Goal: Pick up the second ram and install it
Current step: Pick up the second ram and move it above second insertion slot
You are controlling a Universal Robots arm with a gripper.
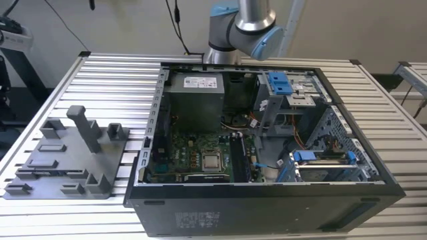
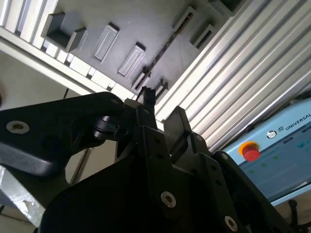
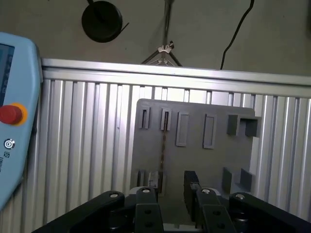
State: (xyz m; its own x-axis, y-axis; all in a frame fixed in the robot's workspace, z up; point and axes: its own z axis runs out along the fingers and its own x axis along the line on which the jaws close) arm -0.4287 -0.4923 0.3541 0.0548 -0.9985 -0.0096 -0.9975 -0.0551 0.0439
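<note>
Over fixture plate (image 3: 214, 162), logged gripper (image 3: 168, 187) part open, empty, above second ram (image 3: 164, 145); feared tipping it through off-centre closing.

The second ram (image 3: 164, 145) stands edge-on in the grey fixture plate (image 3: 218, 160), so in the first wrist view it is just 1 thin dark line and its chips cannot be told. The plate's near edge is hidden behind the gripper (image 3: 169, 184), whose body the picture's edge cuts off, as it does the pendant (image 3: 14, 111). In the exterior view the top edge cuts the arm (image 1: 240, 22).
</note>
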